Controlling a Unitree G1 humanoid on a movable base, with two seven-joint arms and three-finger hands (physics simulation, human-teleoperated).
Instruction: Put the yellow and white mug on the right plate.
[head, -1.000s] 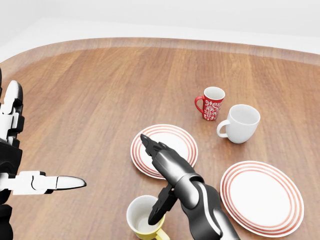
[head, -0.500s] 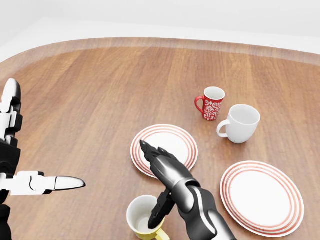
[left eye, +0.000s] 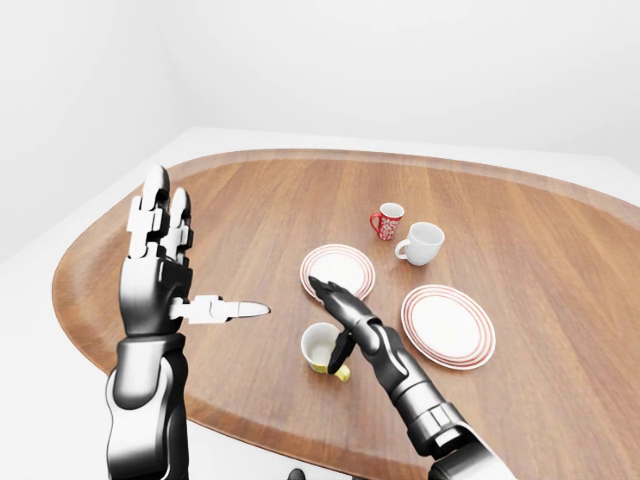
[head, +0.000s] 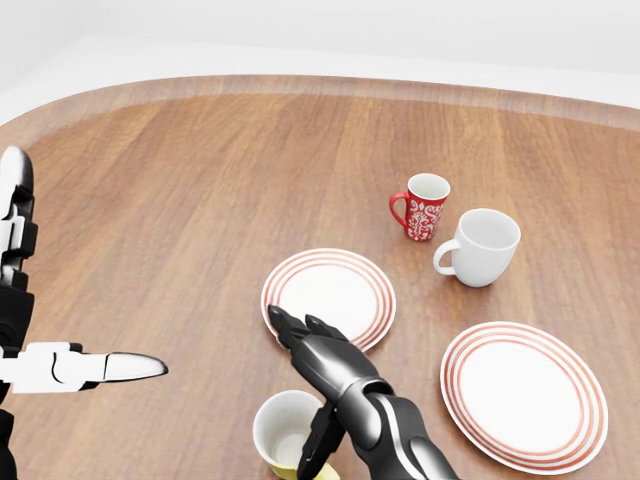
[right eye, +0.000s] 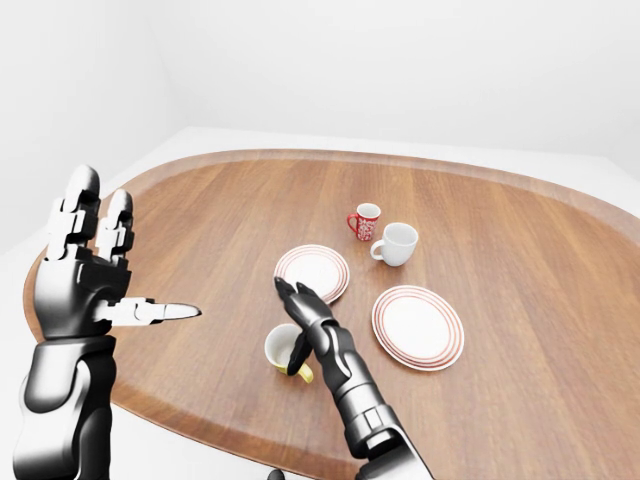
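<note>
lately the right hand (head: 310, 385) has drawn back toward 6 o'clock in the head view, fingers spread, thumb dipping into the yellow and white mug (head: 283, 433). that mug sits on the desk (head: 200, 200), at 9 o'clock of the right plate (head: 523, 393); no grip yet. the left hand (left eye: 160, 270) hangs open, idle.

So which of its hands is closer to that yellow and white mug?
The right hand: it is at the yellow and white mug, one finger dipping inside the rim. The left hand is raised, fingers spread, well off to the mug's left in the left-eye view.
</note>
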